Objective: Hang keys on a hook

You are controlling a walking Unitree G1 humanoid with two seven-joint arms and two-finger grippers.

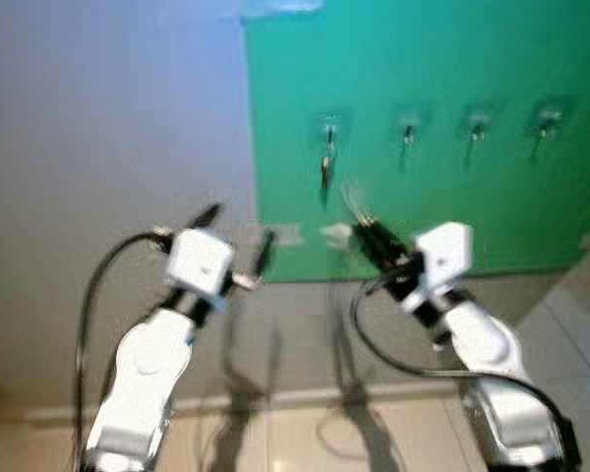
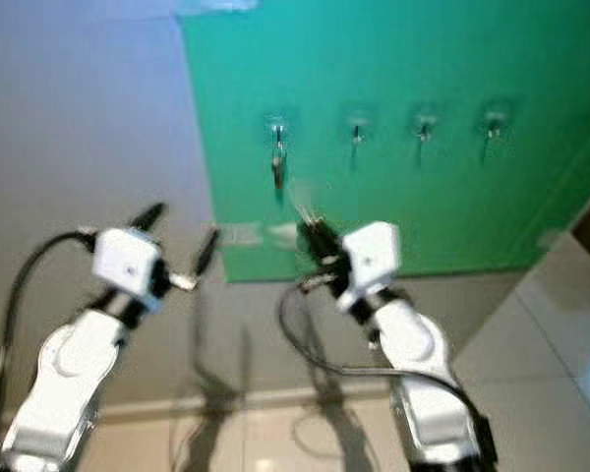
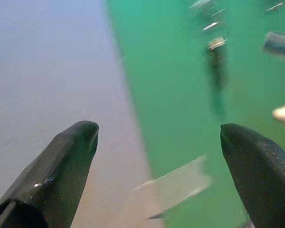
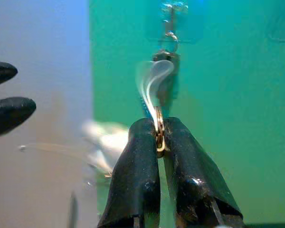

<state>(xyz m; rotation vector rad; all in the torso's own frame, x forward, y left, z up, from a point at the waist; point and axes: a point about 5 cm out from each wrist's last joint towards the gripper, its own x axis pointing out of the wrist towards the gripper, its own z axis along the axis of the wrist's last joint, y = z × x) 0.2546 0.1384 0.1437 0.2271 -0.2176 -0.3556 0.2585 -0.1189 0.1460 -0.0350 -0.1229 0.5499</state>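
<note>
A green board [image 1: 423, 79] on the wall carries a row of hooks. A dark key [image 1: 325, 169] hangs from the leftmost hook [image 1: 328, 128]. Just below and right of it, my right gripper [image 1: 362, 224] is shut on a thin metal key ring [image 4: 159, 135], which stands up between the fingertips; the ring blurs upward toward the hanging dark key [image 4: 165, 71] and its hook [image 4: 171, 19]. My left gripper [image 1: 239, 228] is open with nothing in it, held at the board's left edge, with its fingers [image 3: 71, 156] spread wide.
Three bare hooks [image 1: 478, 123] run to the right along the board. A strip of clear tape [image 1: 285, 234] sits at the board's lower left corner, and a small white piece hangs at my right gripper. Grey wall [image 1: 108, 118] lies to the left, with pale floor tiles [image 1: 305, 433] below.
</note>
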